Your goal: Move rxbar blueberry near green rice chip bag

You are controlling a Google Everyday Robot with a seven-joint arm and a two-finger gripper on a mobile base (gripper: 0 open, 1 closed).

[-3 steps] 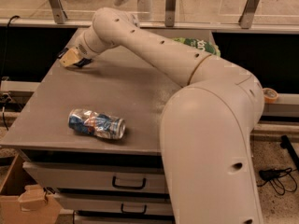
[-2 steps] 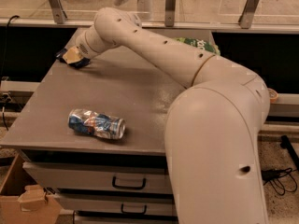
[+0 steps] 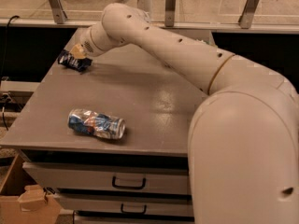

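The gripper [image 3: 77, 53] stays at the far left corner of the table [image 3: 154, 101], its tip on the blue bar [image 3: 71, 61], which shows more than before; whether it grasps it cannot be told, and the crushed can [image 3: 96, 124] has not moved.

Nothing readable anywhere in this shot. The rxbar blueberry [image 3: 72, 62] lies well behind the crushed can [image 3: 96, 124] and a touch to its left. There are pale marks on its dark navy wrapper, but not one word of them can be made out. The crushed can is blue and silver with a printed pattern across its dented side, and no brand name comes through. The gripper [image 3: 77, 53], far behind the can, sits right at the top edge of the rxbar blueberry, and its casing shows no label. The cream arm [image 3: 187, 55] and the drawer fronts [image 3: 70, 178] below the can are plain, with no numbers or signs.
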